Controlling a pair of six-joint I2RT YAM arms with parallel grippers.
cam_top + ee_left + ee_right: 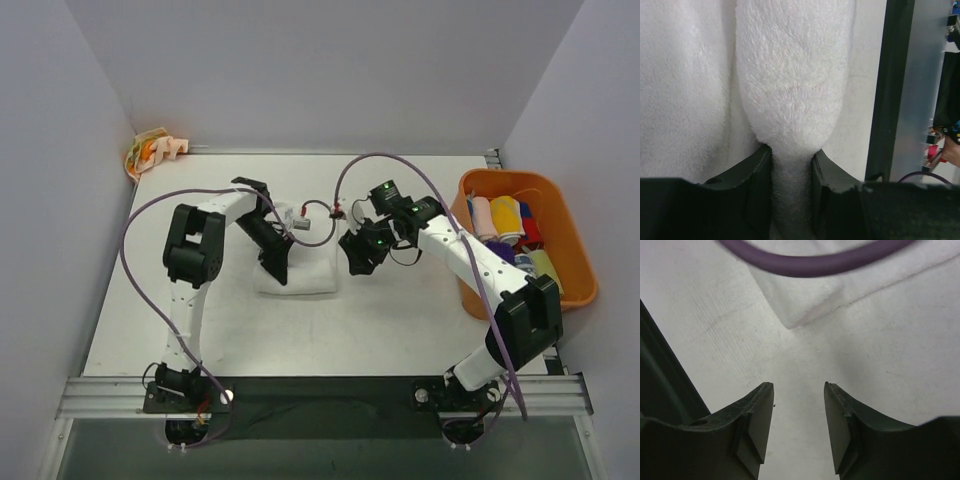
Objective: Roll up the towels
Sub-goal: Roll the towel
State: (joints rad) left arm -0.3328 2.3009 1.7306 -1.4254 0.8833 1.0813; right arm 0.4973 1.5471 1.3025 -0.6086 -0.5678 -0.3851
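Observation:
A plain white towel (306,272) lies on the table's middle. My left gripper (277,268) is shut on a raised fold of the white towel (792,100) at its left side, the cloth pinched between the black fingers (754,185). My right gripper (356,256) is open and empty just right of the towel, above bare table; a corner of the white towel (800,302) shows ahead of its fingers (757,415). A cream towel with orange blotches (153,152) lies crumpled at the far left corner. Small coloured rolled towels (505,220) sit in the orange bin.
The orange plastic bin (575,250) stands at the right table edge. Purple cables (380,160) loop over both arms; one crosses the top of the right wrist view (815,262). White walls close in the back and sides.

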